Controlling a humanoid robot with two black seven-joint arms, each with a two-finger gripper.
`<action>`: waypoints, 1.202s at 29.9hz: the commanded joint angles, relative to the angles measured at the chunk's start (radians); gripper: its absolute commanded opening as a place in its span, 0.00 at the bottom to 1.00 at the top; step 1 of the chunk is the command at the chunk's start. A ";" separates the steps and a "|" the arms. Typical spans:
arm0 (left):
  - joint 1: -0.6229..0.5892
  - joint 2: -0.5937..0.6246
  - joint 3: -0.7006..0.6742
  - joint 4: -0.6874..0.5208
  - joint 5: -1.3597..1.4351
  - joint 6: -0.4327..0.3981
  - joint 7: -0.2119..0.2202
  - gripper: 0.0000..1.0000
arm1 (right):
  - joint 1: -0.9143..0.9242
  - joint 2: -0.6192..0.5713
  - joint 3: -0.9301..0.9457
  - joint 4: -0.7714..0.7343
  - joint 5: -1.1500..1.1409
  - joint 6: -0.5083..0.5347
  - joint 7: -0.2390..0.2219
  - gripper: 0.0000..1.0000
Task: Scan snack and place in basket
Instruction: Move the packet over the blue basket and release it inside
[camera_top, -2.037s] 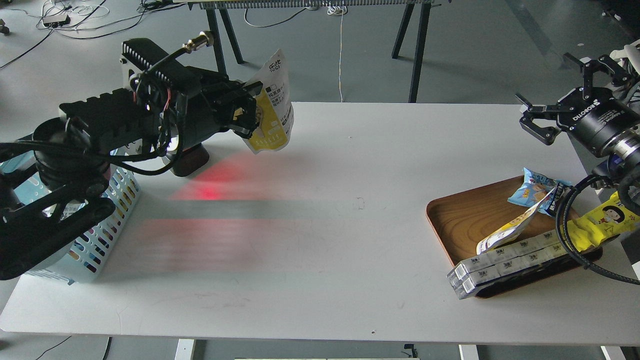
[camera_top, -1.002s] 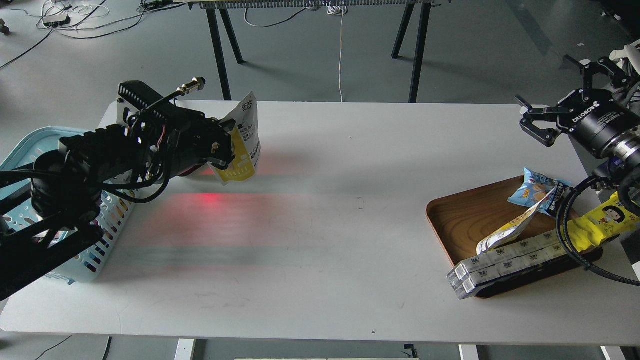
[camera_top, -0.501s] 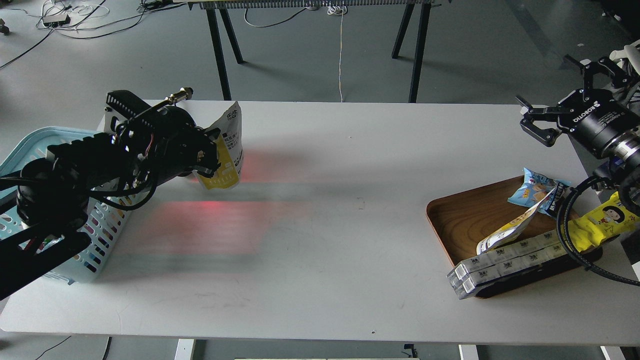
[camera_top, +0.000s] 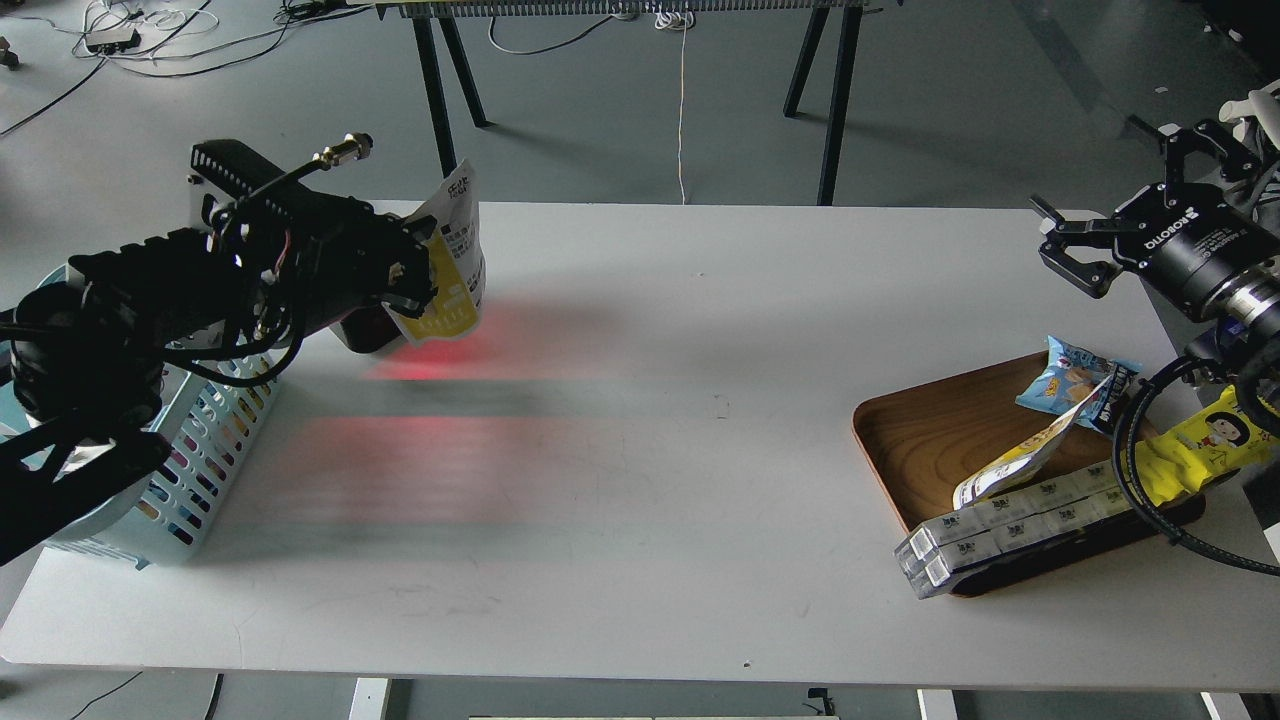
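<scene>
The snack (camera_top: 455, 265) is a yellow-and-white pouch with black print on its white side. My left gripper (camera_top: 412, 275) is shut on it and holds it upright in the air above the table's far left, just right of the basket. The light blue slotted basket (camera_top: 205, 440) stands at the table's left edge, largely hidden behind my left arm. A red scanner glow (camera_top: 430, 365) lies on the table under the pouch. My right gripper (camera_top: 1085, 250) is open and empty above the far right of the table.
A brown wooden tray (camera_top: 930, 430) at the right holds a small blue snack bag (camera_top: 1070, 380), another yellow-and-white pouch (camera_top: 1020, 460), a long yellow packet with a cartoon face (camera_top: 1205, 440) and a long clear box (camera_top: 1020, 525). A dark object (camera_top: 365, 330) sits under my left gripper.
My left arm swung the pouch left and down toward the basket. The red glow shifted on the table. The right arm barely moved.
</scene>
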 joint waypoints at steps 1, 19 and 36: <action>-0.091 0.010 -0.026 0.000 -0.075 0.000 -0.002 0.00 | 0.000 0.002 0.000 0.000 -0.001 0.000 -0.001 1.00; -0.209 0.379 -0.164 0.005 -0.291 0.000 -0.155 0.00 | 0.001 -0.001 0.001 0.005 -0.001 0.000 -0.001 1.00; -0.199 0.798 0.248 0.065 -0.255 0.000 -0.449 0.00 | 0.001 -0.003 0.008 0.005 -0.001 0.000 -0.003 1.00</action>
